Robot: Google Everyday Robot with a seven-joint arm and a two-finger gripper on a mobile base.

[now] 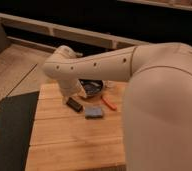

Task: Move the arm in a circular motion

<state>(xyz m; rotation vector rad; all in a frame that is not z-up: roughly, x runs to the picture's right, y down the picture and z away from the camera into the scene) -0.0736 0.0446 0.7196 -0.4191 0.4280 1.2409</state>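
The arm (139, 75) is large, cream-white and smooth, with small dark screw holes along its tubular segment. Its thick near segment fills the right side of the camera view. Its bulbous elbow (61, 65) sits at the upper left over the back of the wooden table (74, 145). From the elbow the wrist drops down to the gripper (73, 94), which hangs well above the table's back left part, beside a black bowl (92, 88) and over a dark rectangular block (74, 104).
A blue sponge (94, 112) and an orange-red stick (109, 103) lie on the table near the block. A dark mat (9, 130) lies on the floor at the left. A dark wall with ledges (89, 35) runs behind the table.
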